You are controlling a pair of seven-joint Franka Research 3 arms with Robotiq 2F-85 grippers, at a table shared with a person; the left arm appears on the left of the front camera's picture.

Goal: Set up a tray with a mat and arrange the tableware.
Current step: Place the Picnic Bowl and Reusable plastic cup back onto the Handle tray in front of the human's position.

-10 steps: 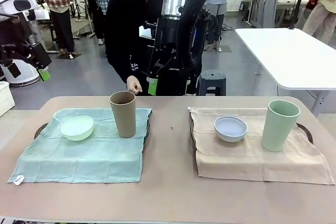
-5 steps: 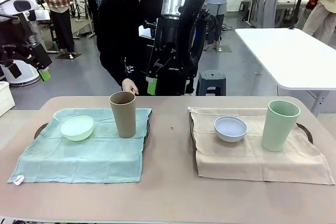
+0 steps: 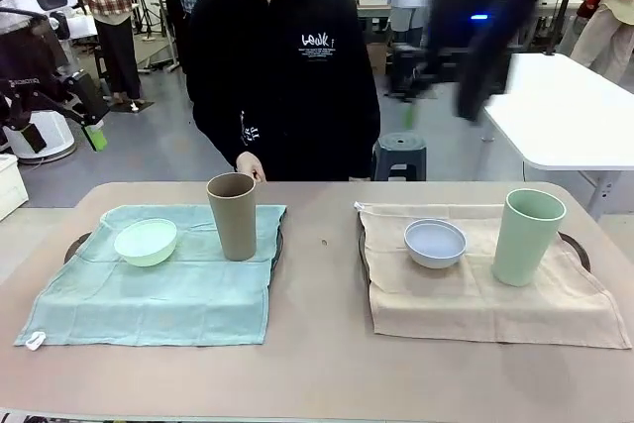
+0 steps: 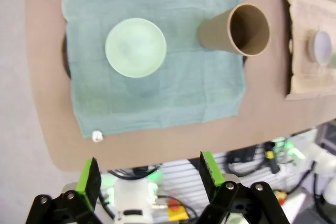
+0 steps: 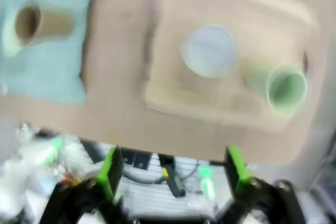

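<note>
Matt cups (image 3: 231, 215), bowls (image 3: 146, 241); mats (image 3: 158, 284) probably soft cloth.

Bowl (image 3: 146, 242) left of cup (image 3: 232, 216) — on left mat (image 3: 149, 294).

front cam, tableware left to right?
mint green bowl → tan brown cup → pale bluish white bowl → pale green cup

Blurred overhead look: pale bluish-white round bowl (image 5: 209, 51) and tall pale green cup (image 5: 278, 87) on a beige cloth mat (image 5: 173, 90), spread green-padded gripper (image 5: 173, 169) below.
</note>
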